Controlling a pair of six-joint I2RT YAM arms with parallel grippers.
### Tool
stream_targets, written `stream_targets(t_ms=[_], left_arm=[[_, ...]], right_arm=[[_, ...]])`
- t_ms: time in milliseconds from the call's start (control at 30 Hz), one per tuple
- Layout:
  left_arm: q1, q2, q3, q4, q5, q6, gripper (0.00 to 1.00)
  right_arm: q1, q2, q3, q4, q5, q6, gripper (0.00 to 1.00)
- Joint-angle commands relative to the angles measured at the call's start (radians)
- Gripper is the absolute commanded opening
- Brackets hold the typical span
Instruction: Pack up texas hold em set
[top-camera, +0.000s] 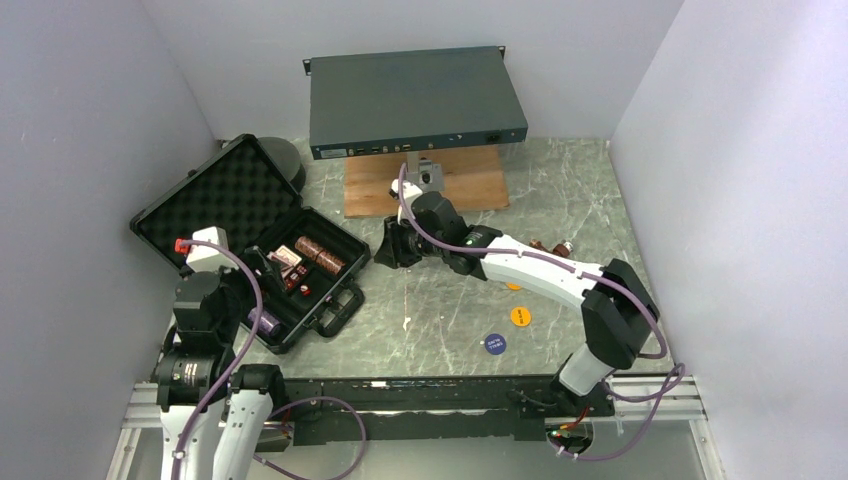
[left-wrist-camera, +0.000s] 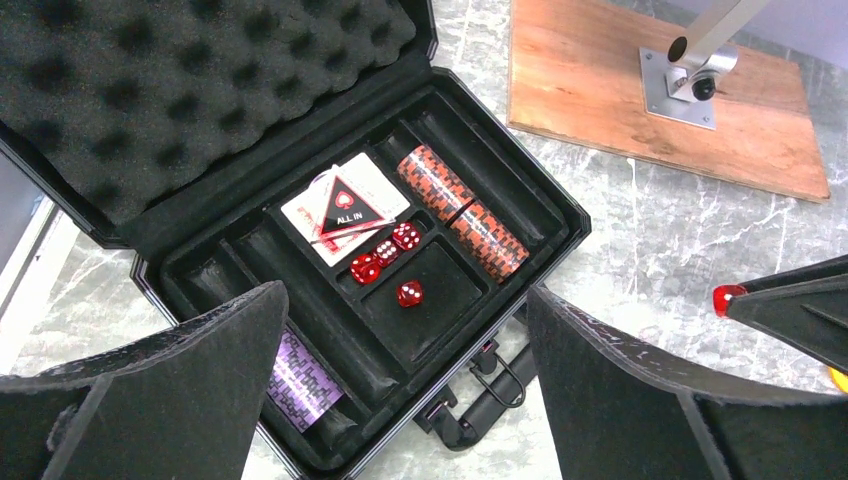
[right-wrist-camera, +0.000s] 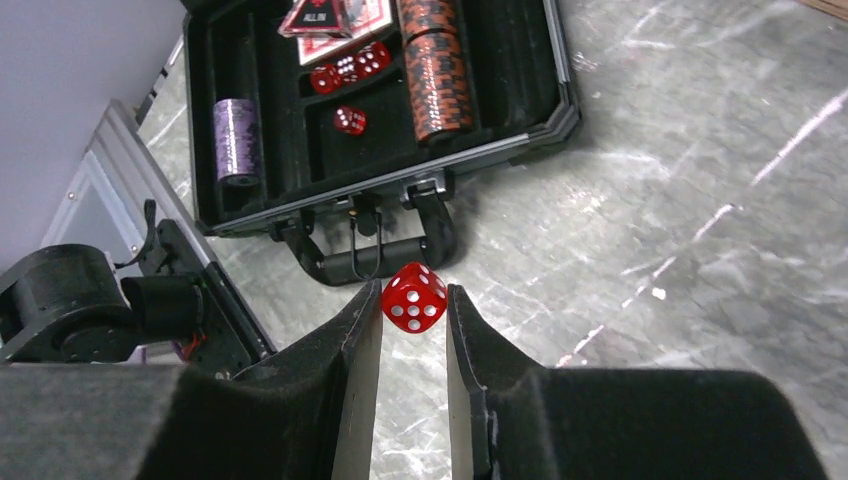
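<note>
**A:** Where is the poker set?

**B:** We see the black case (left-wrist-camera: 572, 228) lying open on the left side of the grey marble bench (top-camera: 560, 190). Its foam-lined lid (left-wrist-camera: 180, 90) is folded back to the far left.

**A:** What is inside it?

**B:** We find a row of orange-and-black chips (left-wrist-camera: 465, 205) in a far slot. Beside it are playing cards (left-wrist-camera: 330, 215) with a triangular "ALL IN" marker (left-wrist-camera: 347, 208) on top. Three red dice (left-wrist-camera: 385, 252) sit clustered in the middle tray, and a single die (left-wrist-camera: 409, 293) sits apart from them. A short purple chip stack (left-wrist-camera: 300, 380) lies in a near slot.

**A:** And the arms?

**B:** The right gripper (right-wrist-camera: 413, 310) sits just right of the case, by the carry handle (right-wrist-camera: 375, 262). Its jaws are clenched on a loose red die (right-wrist-camera: 414, 296), pinched at the very tips above bare bench and outside the case. The left gripper (left-wrist-camera: 405, 300) hangs over the near part of the case, jaws released and spread wide, grasping nothing.

**A:** Anything else out there?

**B:** We see an orange disc (top-camera: 521, 316) and a blue disc (top-camera: 494, 344) flat on the bench, near the right arm and well apart from the case. At the far side a grey equipment box (top-camera: 415, 100) stands on a post above a wooden board (top-camera: 450, 185).
</note>
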Motion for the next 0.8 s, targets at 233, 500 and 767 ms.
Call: stream_targets(t_ms=[233, 500, 767], left_arm=[[0.010, 0.000, 0.015, 0.016, 0.019, 0.006, 1.00], [0.044, -0.012, 0.011, 0.027, 0.043, 0.010, 1.00], [0.052, -0.029, 0.011, 0.023, 0.035, 0.010, 1.00]], right_arm=[[0.018, 0.083, 0.164, 0.018, -0.069, -0.045, 0.00], [0.042, 0.150, 0.260, -0.052, -0.064, -0.057, 0.00], [0.066, 0.253, 0.331, -0.072, -0.081, -0.031, 0.00]])
